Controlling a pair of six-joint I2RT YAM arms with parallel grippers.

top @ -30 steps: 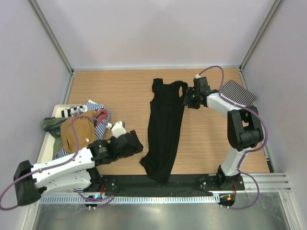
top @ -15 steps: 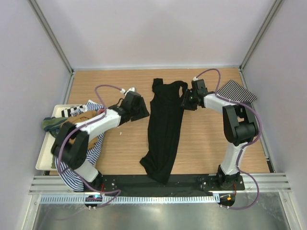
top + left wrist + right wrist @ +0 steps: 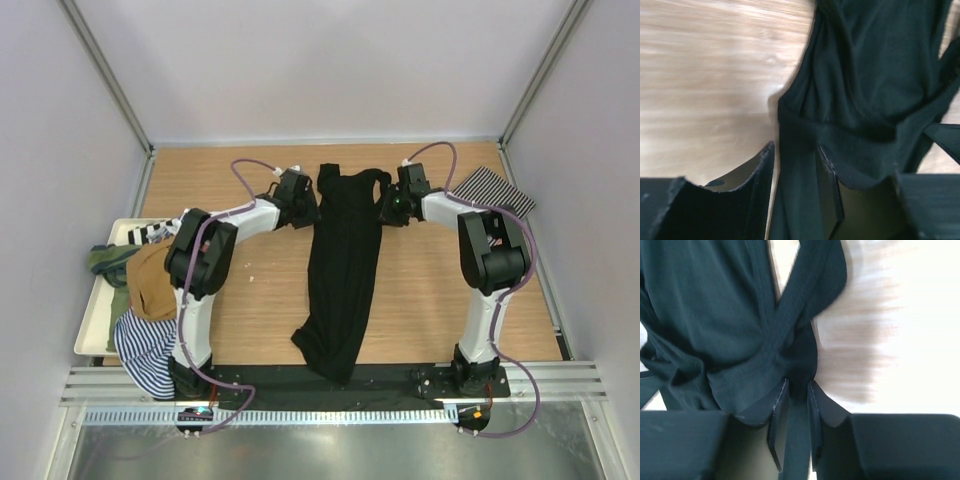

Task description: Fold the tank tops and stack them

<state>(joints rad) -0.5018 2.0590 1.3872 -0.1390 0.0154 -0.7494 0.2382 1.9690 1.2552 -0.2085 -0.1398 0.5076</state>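
The left gripper (image 3: 796, 150) has swung over from the heap of other tank tops (image 3: 150, 290) to the black tank top (image 3: 345, 270), which lies lengthwise on the table (image 3: 430, 290) between both grippers. Its jaws stand apart astride the top's shoulder edge, cloth between them, not pinched. Opposite, the right gripper (image 3: 797, 386) is still closing on the other shoulder strap.
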